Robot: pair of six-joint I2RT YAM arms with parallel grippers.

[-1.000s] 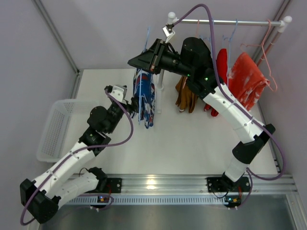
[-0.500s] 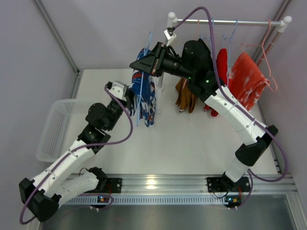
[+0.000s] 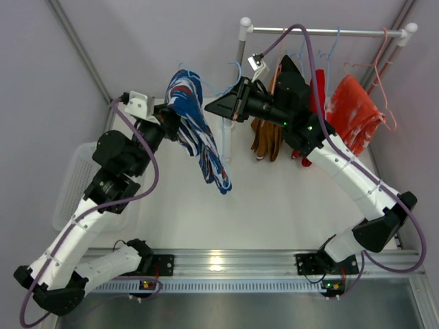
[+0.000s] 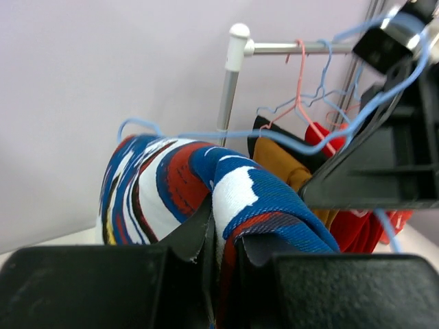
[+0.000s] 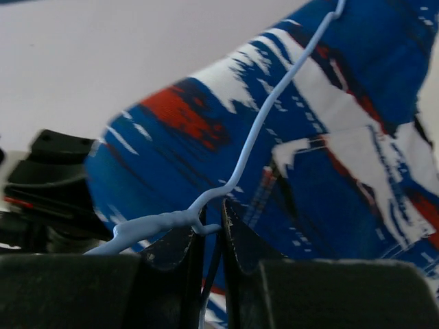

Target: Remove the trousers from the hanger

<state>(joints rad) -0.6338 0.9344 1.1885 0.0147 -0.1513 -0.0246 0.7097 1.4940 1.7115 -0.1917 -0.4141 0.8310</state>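
White table [image 3: 288, 199] below | my left gripper [image 3: 171, 123] clamps the blue patterned trousers [image 3: 199, 140] upper left, to pull them free | my right gripper [image 3: 230, 110] pinches the blue hanger [image 5: 147, 227], anchoring it.

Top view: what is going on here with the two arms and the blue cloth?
The left gripper is shut on the blue patterned trousers and holds them up to the left of the rail. The right gripper pinches the light blue wire hanger beside them. The hanger appears to be off the rail; whether the trousers are fully free of it cannot be told. The tan-brown trousers and the orange-red garment hang on the rail.
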